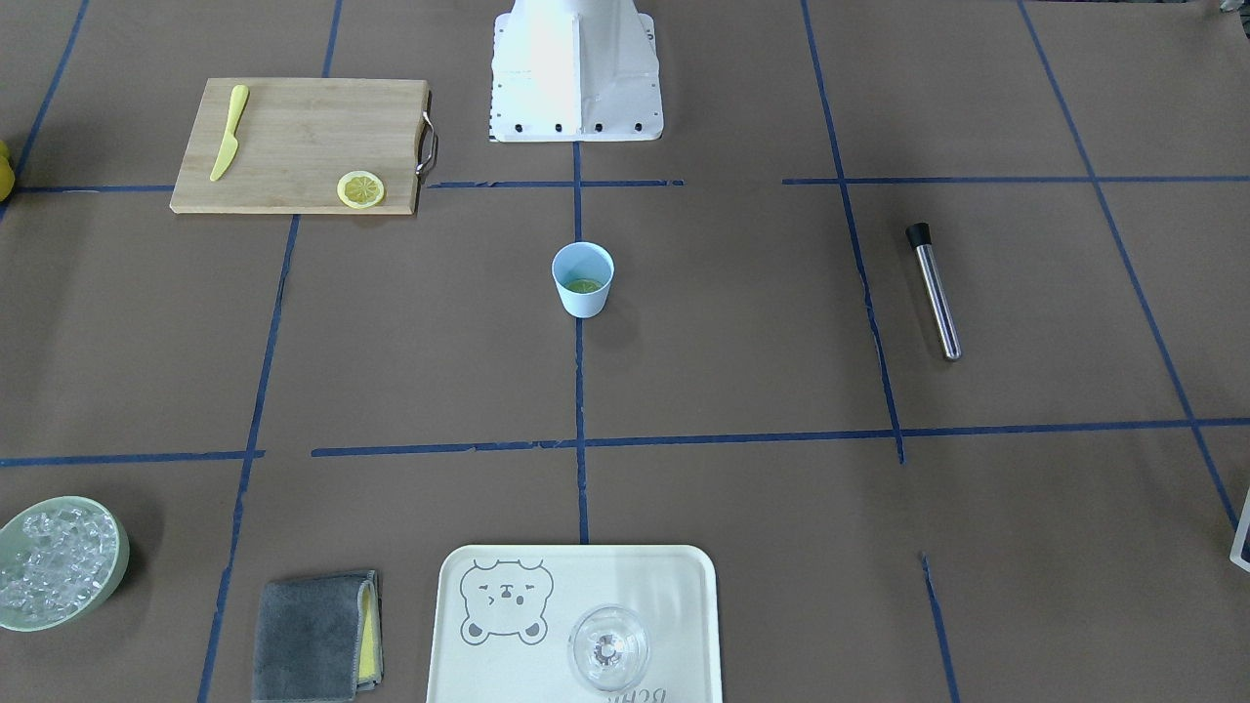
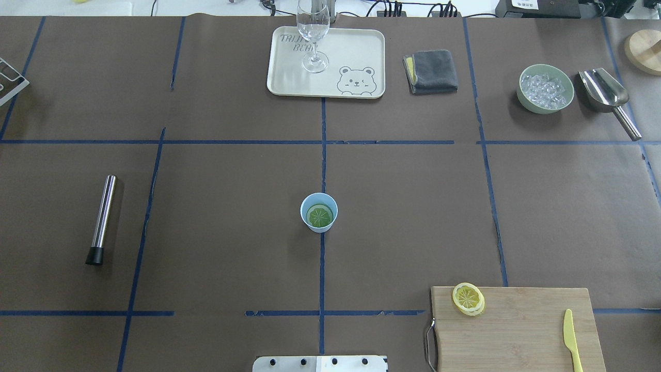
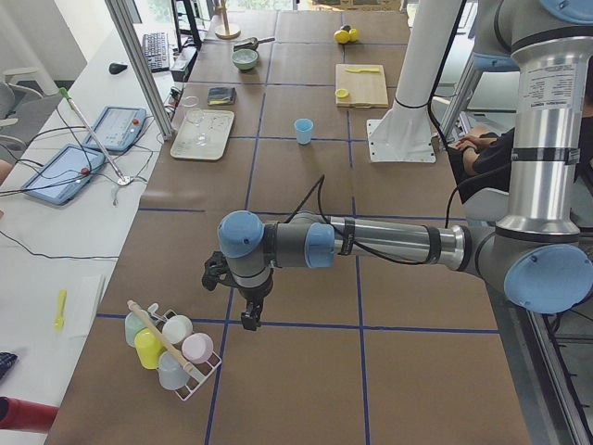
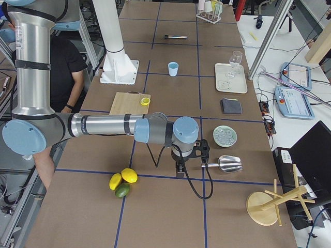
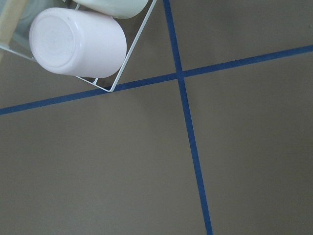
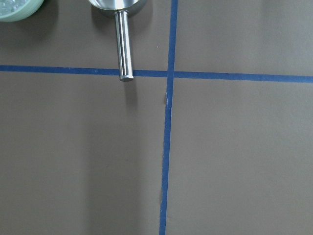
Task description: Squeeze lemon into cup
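The light-blue cup (image 1: 583, 303) stands at the table's middle, also in the overhead view (image 2: 303, 212). One lime slice (image 2: 319, 215) lies flat inside it, its edge showing in the front view (image 1: 584, 286). A lemon slice (image 2: 468, 298) lies on the wooden cutting board (image 2: 521, 325). Both arms are far from the cup. The left gripper (image 3: 250, 320) hangs over the table's left end and the right gripper (image 4: 179, 168) over its right end. Each shows only in a side view, so I cannot tell whether it is open or shut.
A yellow plastic knife (image 2: 572, 341) lies on the board. A steel tube (image 2: 101, 219), a tray (image 2: 356, 46) with a clear glass (image 2: 313, 31), a grey cloth (image 2: 431, 71), an ice bowl (image 2: 545, 88) and a scoop (image 2: 607, 95) sit around. A cup rack (image 3: 171, 348) stands by the left gripper.
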